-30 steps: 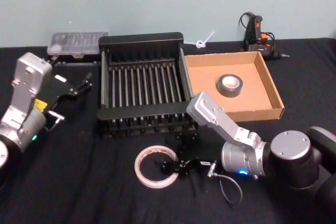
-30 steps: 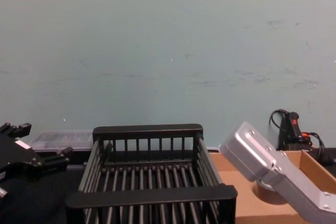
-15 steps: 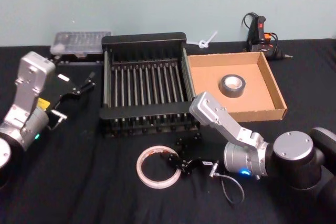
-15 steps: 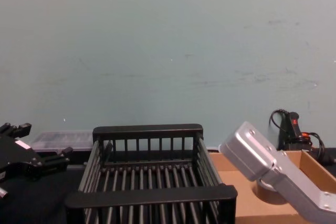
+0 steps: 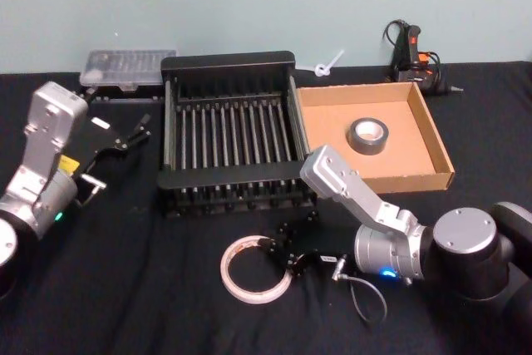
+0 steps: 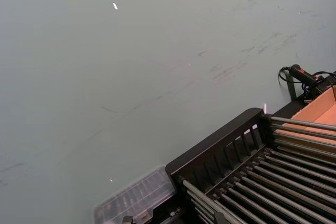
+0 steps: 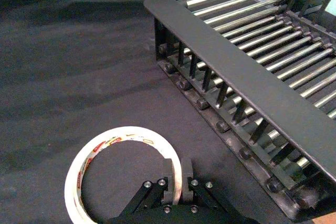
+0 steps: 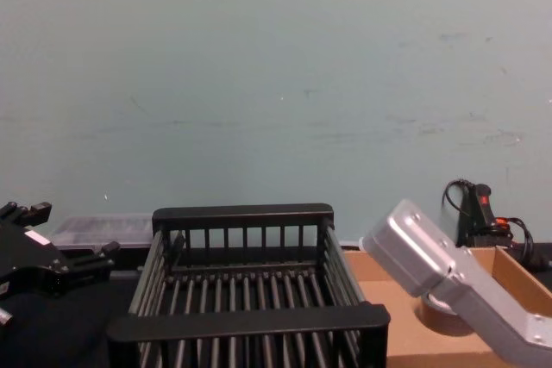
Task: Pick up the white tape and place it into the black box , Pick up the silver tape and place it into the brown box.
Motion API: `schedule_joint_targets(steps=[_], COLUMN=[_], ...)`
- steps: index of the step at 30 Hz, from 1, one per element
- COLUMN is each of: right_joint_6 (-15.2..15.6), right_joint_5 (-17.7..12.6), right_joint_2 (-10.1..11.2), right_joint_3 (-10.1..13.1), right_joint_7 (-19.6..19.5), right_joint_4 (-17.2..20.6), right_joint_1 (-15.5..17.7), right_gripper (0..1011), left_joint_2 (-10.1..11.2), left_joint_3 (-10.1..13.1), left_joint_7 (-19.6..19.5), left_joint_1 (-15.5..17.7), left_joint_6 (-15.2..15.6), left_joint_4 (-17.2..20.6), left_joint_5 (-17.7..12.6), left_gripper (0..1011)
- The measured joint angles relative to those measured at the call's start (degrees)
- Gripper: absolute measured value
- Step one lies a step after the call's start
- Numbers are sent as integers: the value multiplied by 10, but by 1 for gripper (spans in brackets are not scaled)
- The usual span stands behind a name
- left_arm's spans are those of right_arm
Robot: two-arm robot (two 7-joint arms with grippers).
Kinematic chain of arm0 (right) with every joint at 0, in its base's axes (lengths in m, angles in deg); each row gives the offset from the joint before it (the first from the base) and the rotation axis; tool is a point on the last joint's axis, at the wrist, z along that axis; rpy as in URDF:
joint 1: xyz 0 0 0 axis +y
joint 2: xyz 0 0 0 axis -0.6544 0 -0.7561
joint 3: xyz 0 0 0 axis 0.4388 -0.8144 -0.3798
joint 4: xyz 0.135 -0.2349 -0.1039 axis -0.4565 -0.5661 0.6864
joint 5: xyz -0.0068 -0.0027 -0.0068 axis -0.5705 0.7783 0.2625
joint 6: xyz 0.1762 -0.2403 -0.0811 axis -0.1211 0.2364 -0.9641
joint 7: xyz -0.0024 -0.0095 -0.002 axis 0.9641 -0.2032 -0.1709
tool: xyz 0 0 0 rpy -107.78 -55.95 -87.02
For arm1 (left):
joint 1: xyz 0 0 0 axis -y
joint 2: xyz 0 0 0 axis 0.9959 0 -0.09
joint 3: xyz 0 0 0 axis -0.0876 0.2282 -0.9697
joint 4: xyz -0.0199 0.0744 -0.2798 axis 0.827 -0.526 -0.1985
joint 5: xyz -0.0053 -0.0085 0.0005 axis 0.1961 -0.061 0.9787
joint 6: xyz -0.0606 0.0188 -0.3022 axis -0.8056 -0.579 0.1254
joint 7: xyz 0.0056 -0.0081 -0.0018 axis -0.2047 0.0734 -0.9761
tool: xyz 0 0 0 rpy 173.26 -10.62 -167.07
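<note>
In the lower middle of the head view, the right claw (image 5: 283, 257) is pinching the rim of the white tape (image 5: 252, 269), one finger inside the ring and one outside. The right wrist view shows both fingers (image 7: 169, 187) pressed against the ring's wall, with the tape lying flat on the black table (image 5: 141, 288). Between the tape and the near rim of the black box (image 5: 229, 130) lies a strip of bare table; the crate's front wall stands just above the claw in the frame.

The black box fills the centre of the head view, its slatted floor bare. Its right wall touches the left wall of the brown box (image 5: 432, 135), which sits to the centre right. The silver tape (image 5: 366, 135) lies inside the brown box, near its middle, with open cardboard on every side.

The left claw (image 5: 116, 140) hangs at the left of the frame, fingers spread, close beside the crate's left wall. A clear plastic case (image 5: 129, 68) lies at the upper left behind it, and a glue gun (image 5: 409, 54) sits at the upper right behind the brown box.
</note>
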Motion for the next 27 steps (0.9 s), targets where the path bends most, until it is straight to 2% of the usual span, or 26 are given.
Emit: schedule_joint_targets(steps=[6, 14, 22, 27], right_joint_6=[-8, -25, -41, -49], right_joint_5=[-11, -41, -66, -76], right_joint_2=[7, 29, 45, 48], right_joint_3=[7, 22, 40, 47], right_joint_7=[10, 26, 23, 18], right_joint_4=[9, 43, 69, 74], right_joint_1=[2, 10, 11, 5], right_gripper=[103, 104, 103, 103], left_joint_2=[0, 0, 0, 0], left_joint_3=[0, 0, 0, 0], left_joint_7=[0, 0, 0, 0], left_joint_1=[0, 0, 0, 0], left_joint_6=[0, 0, 0, 0], left_joint_4=[0, 0, 0, 0], left_joint_5=[0, 0, 0, 0], left_gripper=[1001, 1001, 1001, 1001])
